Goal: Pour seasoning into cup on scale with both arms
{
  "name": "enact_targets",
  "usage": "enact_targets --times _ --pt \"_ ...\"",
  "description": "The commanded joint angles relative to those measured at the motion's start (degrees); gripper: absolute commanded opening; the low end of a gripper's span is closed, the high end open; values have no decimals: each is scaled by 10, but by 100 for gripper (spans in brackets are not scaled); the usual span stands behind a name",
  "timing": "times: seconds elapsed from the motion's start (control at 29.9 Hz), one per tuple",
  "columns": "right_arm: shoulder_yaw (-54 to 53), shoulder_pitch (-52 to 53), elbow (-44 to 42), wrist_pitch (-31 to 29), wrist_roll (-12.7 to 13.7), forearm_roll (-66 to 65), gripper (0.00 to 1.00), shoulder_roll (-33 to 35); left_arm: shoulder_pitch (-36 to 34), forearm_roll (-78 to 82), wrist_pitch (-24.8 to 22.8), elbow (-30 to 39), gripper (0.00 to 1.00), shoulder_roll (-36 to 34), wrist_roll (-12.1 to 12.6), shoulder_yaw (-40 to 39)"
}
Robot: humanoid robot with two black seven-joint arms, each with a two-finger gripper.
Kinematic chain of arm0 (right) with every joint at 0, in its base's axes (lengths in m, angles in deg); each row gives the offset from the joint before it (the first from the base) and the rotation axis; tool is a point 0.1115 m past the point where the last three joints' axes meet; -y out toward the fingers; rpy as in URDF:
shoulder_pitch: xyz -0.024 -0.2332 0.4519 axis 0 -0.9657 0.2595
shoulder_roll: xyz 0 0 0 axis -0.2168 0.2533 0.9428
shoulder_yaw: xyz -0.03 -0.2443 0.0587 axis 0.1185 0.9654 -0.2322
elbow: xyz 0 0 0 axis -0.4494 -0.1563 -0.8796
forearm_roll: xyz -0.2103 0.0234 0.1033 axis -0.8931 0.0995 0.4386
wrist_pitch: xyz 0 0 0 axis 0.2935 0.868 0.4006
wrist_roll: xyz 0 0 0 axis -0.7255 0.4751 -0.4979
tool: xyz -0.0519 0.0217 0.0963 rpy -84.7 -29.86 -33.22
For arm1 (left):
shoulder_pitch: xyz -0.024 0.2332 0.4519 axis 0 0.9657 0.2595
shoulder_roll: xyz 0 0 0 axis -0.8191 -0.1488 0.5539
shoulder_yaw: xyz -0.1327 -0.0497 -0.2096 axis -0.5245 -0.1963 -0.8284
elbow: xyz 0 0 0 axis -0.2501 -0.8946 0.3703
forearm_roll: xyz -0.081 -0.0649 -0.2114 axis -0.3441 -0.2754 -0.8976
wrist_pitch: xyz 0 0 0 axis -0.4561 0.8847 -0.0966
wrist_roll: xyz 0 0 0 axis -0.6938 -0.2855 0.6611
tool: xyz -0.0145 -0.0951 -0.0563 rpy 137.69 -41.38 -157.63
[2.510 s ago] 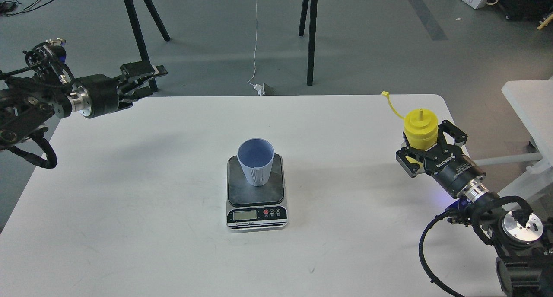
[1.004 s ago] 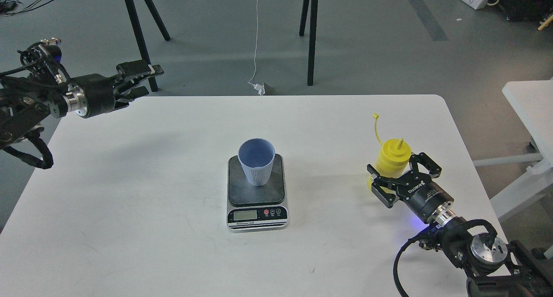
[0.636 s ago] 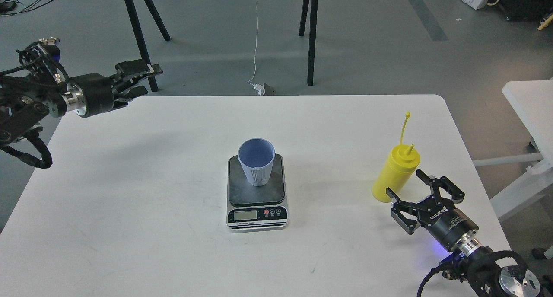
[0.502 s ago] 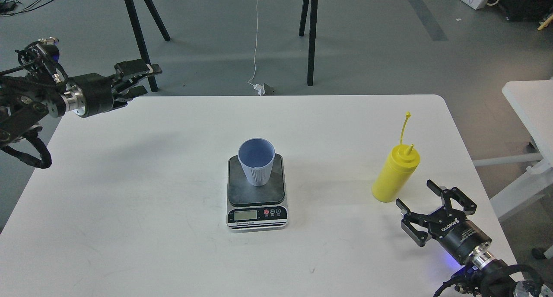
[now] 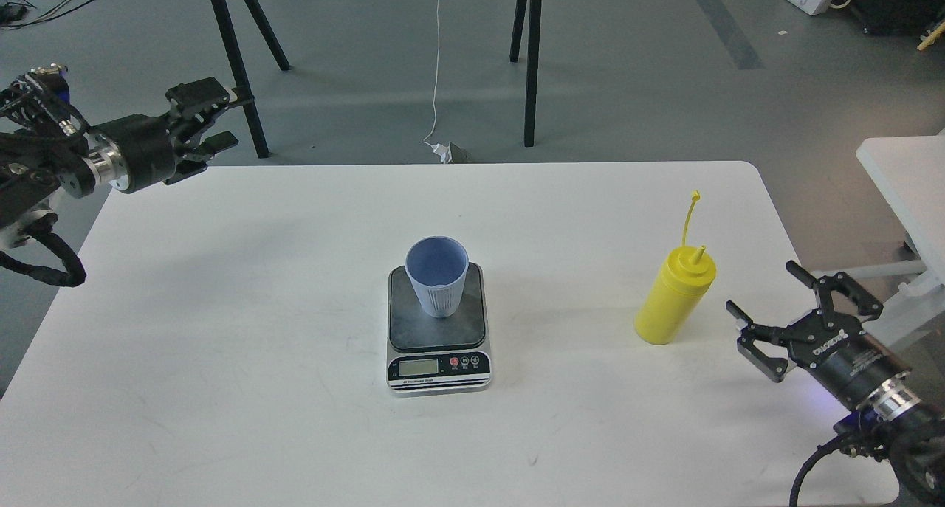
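Note:
The yellow seasoning bottle (image 5: 674, 298) stands upright on the white table (image 5: 221, 308) at the right, with its cap strap sticking up. Nothing holds it. The light-blue cup (image 5: 437, 277) stands upright on the dark platform of the scale (image 5: 437, 330) at the table's middle. My right gripper (image 5: 760, 288) is open and empty, just right of the bottle and apart from it, near the table's right edge. My left gripper (image 5: 230, 119) is open and empty, above the table's far left corner and far from the cup.
A second white table (image 5: 901, 182) stands close at the right, beyond my right arm. Black table legs (image 5: 531, 57) and a white cable (image 5: 437, 71) are on the floor behind the table.
My right gripper set the bottle down on the table, opened, and drew back to the right. My left arm pulled back a little to the left. Cup and scale have not moved.

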Motion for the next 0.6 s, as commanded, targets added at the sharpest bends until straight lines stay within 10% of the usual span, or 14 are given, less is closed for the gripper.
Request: enact_targets --times 0.0,0.23,0.57 --pt "57 136 -86 0 0 -1 96 43 20 -83 0 1 89 -5 0 -1" --pt "140 329 -281 0 0 -3 97 20 51 -147 0 6 89 -6 0 -73" --pt "171 354 -299 0 0 -5 97 -39 66 -148 0 6 89 -6 0 -92"
